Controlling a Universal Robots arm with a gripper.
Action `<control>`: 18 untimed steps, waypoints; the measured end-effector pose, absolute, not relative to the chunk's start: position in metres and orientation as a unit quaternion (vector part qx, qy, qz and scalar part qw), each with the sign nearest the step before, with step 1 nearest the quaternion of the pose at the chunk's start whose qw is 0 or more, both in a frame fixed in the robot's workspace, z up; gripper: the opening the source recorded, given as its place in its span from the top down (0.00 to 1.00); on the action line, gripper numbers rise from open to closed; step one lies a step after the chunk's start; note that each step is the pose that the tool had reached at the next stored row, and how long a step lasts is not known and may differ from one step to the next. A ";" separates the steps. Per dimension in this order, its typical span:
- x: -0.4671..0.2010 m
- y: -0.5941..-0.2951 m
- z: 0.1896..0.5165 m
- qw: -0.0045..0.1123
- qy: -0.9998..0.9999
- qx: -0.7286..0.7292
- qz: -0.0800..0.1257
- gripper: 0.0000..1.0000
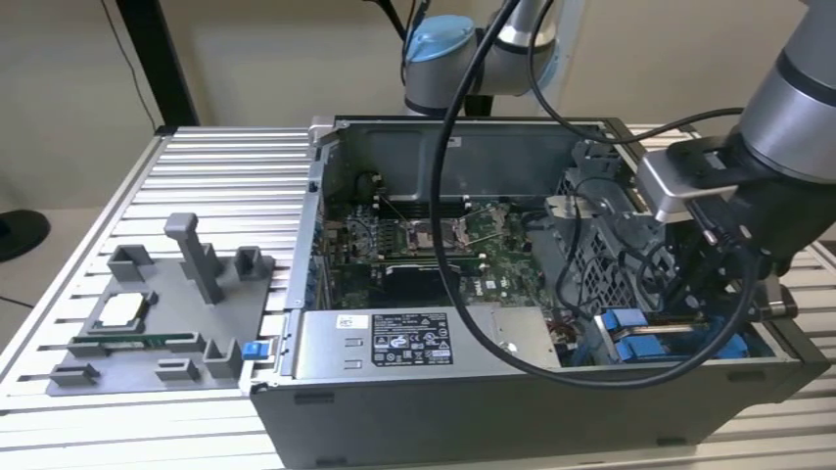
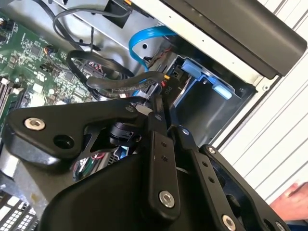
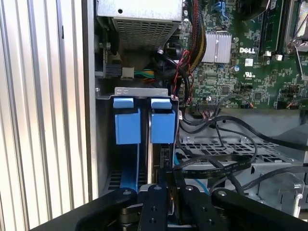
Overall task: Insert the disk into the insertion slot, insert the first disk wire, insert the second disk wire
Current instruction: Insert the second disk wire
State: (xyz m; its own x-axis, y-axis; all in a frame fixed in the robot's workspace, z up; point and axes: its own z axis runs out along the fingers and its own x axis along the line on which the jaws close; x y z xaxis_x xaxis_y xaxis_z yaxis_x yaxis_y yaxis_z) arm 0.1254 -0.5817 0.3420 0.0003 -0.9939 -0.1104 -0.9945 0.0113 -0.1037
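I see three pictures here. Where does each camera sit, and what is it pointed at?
Exterior view: off the arm, looking down into the open grey computer case on the ribbed metal table; the arm's grey links show.
First wrist view: on the arm, facing the blue plastic drive tabs and green circuit board; black tool in the foreground.
Second wrist view: on the arm, facing a blue ribbon cable.
Both wrist views share the tool.

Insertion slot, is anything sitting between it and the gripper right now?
Nothing visible does. In the first wrist view the gripper faces the insertion slot directly; the black cables lie beside that path, over the perforated cage.
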 end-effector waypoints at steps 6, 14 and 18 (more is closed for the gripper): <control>0.125 -0.580 0.340 0.076 0.708 -0.702 0.002 1.00; 0.125 -0.580 0.333 0.074 0.709 -0.702 0.000 1.00; 0.125 -0.579 0.330 0.074 0.709 -0.701 0.000 1.00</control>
State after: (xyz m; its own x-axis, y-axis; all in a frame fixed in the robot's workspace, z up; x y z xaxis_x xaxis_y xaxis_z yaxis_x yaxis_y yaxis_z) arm 0.1254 -0.5794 0.3301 -0.0062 -0.9944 -0.1052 -0.9944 0.0172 -0.1043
